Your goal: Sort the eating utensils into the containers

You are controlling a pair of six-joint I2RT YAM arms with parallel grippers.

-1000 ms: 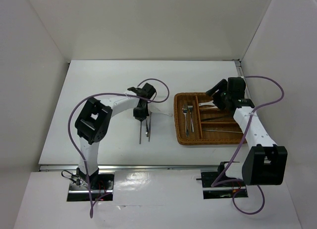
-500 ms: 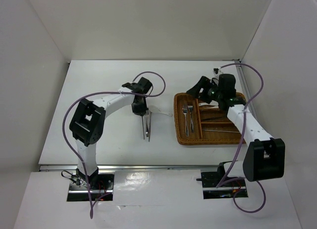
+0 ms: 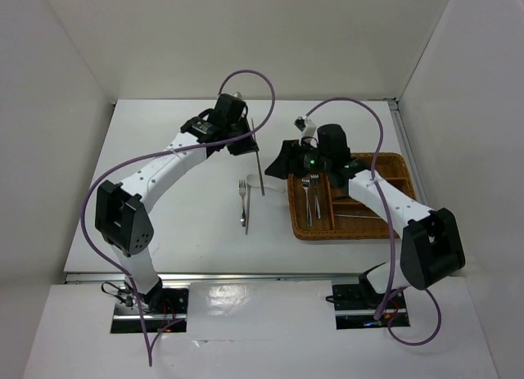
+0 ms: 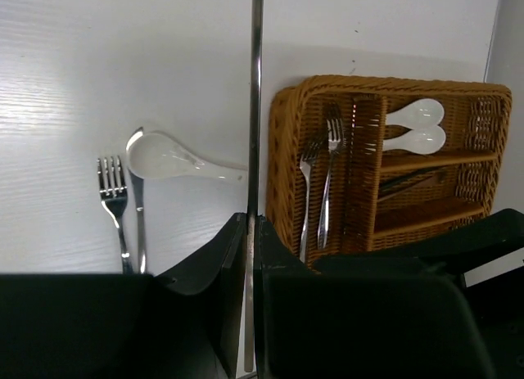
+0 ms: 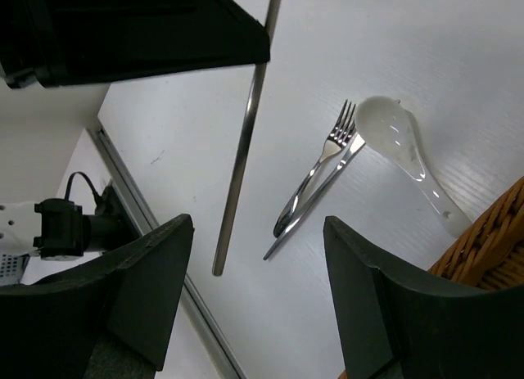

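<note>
Bearing a wicker tray [image 3: 344,235], the white table [image 3: 164,174] sits between white walls [image 3: 246,43].

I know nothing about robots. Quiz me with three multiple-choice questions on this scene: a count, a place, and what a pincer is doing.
1. How many forks lie in the wicker tray's long compartment? A none; B five; C two.
2. Where is the loose white soup spoon? A in the tray; B on the table beside a loose fork; C atop an arm.
3. The left pincer is: A shut on a slim metal stick; B open, empty; C shut on a fork.
Answers: 1 C, two lie side by side. 2 B, it rests on the white tabletop. 3 A, it clamps the stick.
</note>
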